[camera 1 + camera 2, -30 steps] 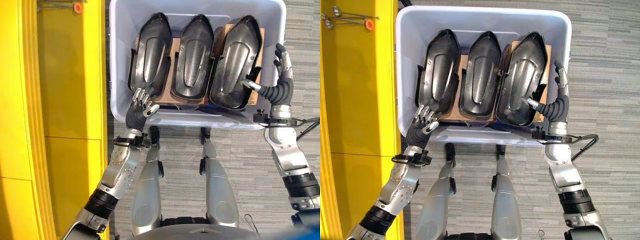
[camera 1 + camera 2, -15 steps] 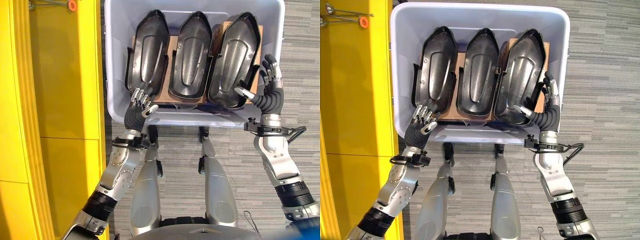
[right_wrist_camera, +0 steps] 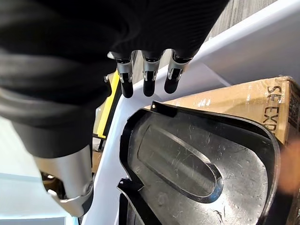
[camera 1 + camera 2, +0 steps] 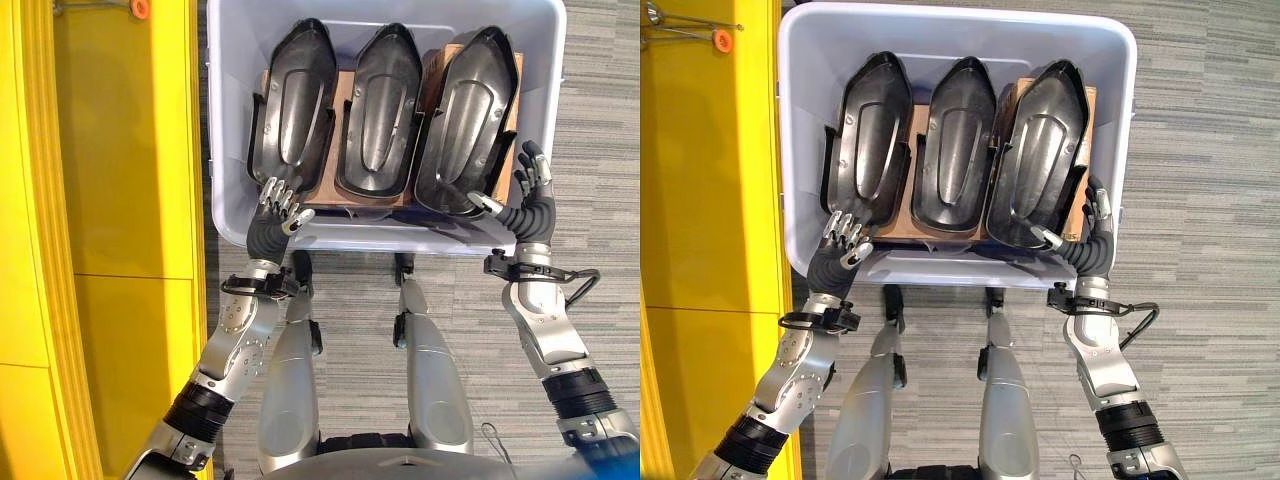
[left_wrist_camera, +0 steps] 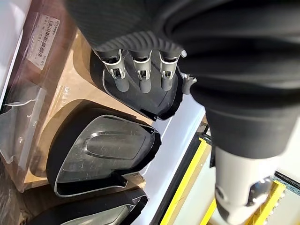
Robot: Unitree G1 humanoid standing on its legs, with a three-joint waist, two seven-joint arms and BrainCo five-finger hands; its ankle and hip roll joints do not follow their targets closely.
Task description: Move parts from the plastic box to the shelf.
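- Three black parts (image 4: 381, 110) are lying side by side in the plastic box (image 4: 385, 232), none on the yellow shelf (image 4: 130, 200).
- Your left hand (image 4: 277, 205) is hovering at the left part's near end, fingers loosely extended and gripping nothing.
- Your right hand (image 4: 525, 195) is flanking the right part (image 4: 468, 120) with fingers spread; closing now, you are risking a one-edged pinch that tips it against the middle part.

arms silver-grey | left hand (image 4: 272, 215) dark ribbed cover | fingers silver, dark-tipped
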